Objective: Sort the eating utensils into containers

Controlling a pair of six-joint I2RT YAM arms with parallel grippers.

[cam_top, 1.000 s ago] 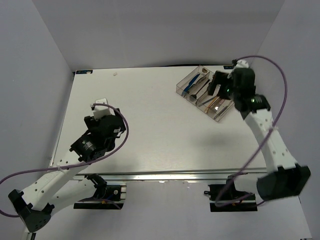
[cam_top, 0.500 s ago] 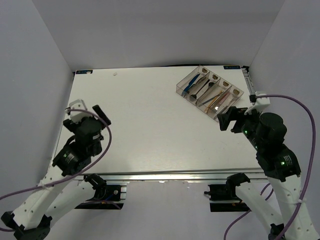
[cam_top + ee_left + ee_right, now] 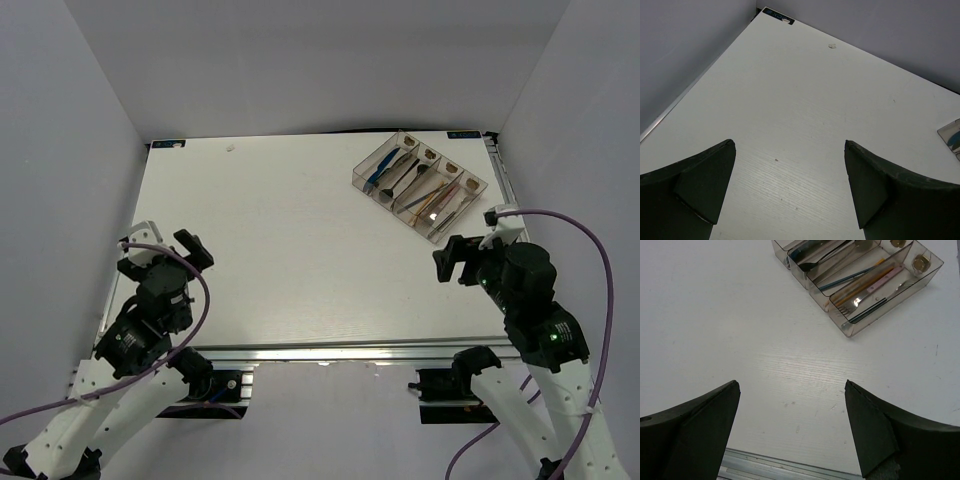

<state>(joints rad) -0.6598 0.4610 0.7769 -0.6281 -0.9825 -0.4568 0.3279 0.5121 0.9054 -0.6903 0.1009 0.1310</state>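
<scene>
The containers (image 3: 357, 181), four clear smoky bins joined side by side, stand at the table's far right. The eating utensils (image 3: 421, 187) lie inside them. In the right wrist view the containers (image 3: 848, 330) hold orange chopsticks (image 3: 863, 284), a pink-handled fork (image 3: 871, 305) and a black spoon (image 3: 810, 263). My left gripper (image 3: 165, 243) is open and empty over the near left of the table, also in its wrist view (image 3: 790, 145). My right gripper (image 3: 470, 243) is open and empty, near the containers' front end, also in its wrist view (image 3: 791, 385).
The white table has a metal front rail (image 3: 775, 467) just below my right gripper. Grey walls close in the left, back and right sides. A corner of the containers (image 3: 950, 136) shows at the right edge of the left wrist view.
The right arm has drawn back toward the near edge. The right gripper left the containers and came down to the near right; the left gripper moved left and up. Both stay open.
</scene>
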